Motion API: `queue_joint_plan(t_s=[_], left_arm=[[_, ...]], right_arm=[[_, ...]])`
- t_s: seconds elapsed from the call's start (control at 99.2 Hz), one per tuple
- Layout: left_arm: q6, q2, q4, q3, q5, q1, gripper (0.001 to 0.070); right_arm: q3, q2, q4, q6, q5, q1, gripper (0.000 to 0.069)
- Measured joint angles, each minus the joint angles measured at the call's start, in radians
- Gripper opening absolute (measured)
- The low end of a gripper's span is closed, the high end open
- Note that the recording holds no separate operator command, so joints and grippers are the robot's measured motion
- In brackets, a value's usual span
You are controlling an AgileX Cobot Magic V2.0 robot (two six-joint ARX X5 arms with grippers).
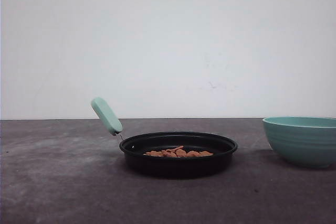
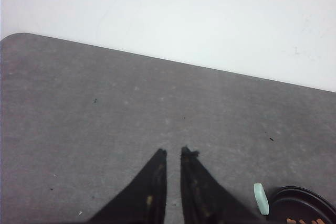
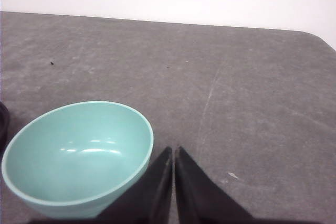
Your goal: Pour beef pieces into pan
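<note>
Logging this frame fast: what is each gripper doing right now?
Left gripper: shut, holding nothing, above the bare grey table.
Right gripper: shut, holding nothing, beside the empty teal ribbed bowl.

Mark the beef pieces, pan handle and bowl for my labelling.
orange-brown beef pieces [image 1: 178,153], front view, middle of heap
mint-green pan handle [image 1: 106,116], front view, mid-handle
teal ribbed bowl [image 1: 302,145], front view, outer wall

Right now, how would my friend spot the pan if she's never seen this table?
Look at the grey table. Near its middle sits the pan, round, black and shallow, with orange-brown beef pieces inside. Unlike the deeper teal bowl to its right, it has a mint-green handle.
</note>
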Motion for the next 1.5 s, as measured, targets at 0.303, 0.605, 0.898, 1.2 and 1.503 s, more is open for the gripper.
queue_joint_plan(t_s=[0.303,0.605,0.898,1.2,1.503], left_arm=[[0.0,0.0,0.0,0.0,0.0,0.0,0.0022],[0.088,-0.064,0.026,-0.007,-0.001,0.007,0.0022],[0.178,-0.273,0.358,-0.421,0.047,0.151,0.0022],[0.119,-0.389,0.571,-0.84,0.341,0.306,0.0022],[-0.018,-0.389,0.595,-0.956,0.34,0.324,0.0022]], right_arm=[[0.0,0.0,0.0,0.0,0.0,0.0,0.0006],[0.0,0.0,0.0,0.0,0.0,0.0,0.0006],[0.0,0.0,0.0,0.0,0.0,0.0,0.0006],[-0.001,0.0,0.002,0.002,-0.002,0.0,0.0006],[-0.001,0.0,0.006,0.006,-0.002,0.0,0.0006]])
